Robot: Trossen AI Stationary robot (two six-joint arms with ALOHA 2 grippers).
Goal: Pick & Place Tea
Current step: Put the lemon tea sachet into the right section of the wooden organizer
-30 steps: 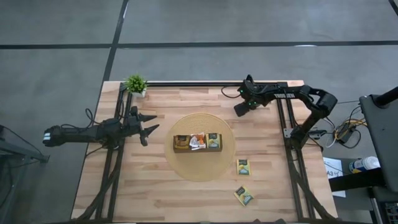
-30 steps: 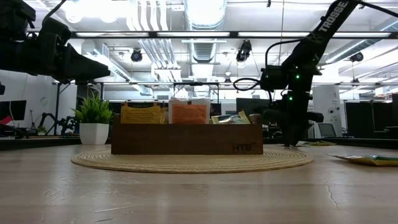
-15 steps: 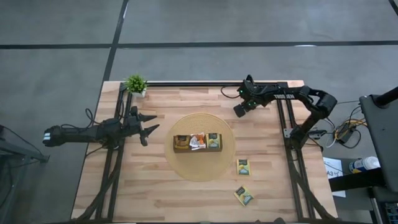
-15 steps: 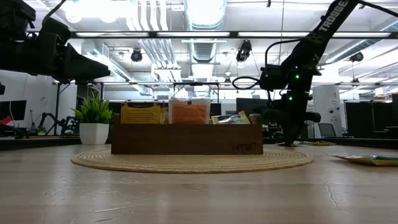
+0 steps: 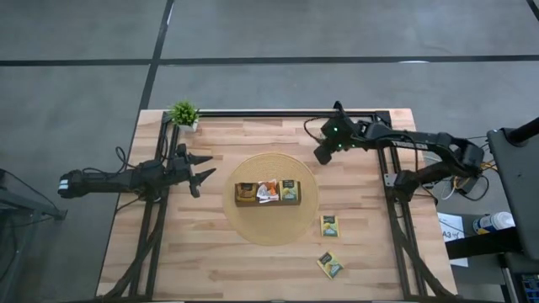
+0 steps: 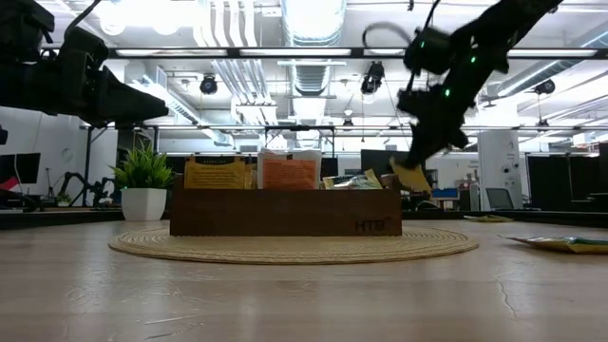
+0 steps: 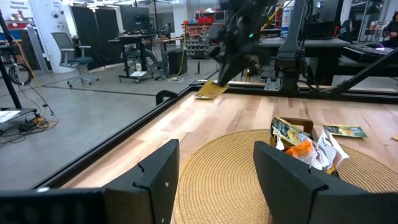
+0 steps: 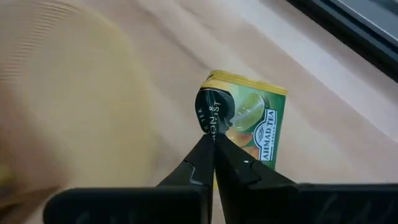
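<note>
Up at the table's far right, the right gripper (image 8: 213, 138) pinches a green-and-yellow tea sachet (image 8: 252, 118) by its edge, the sachet hanging clear of the wood just beyond the round woven mat (image 5: 244, 225). On the mat, the wooden tray (image 5: 269, 203) holds more sachets. Far left, the left gripper (image 5: 202, 169) waits, fingers apart.

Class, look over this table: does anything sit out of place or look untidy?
Yes. Two tea sachets lie loose on the bare wood beside the round mat, outside the wooden tray. The right gripper holds a third sachet.
</note>
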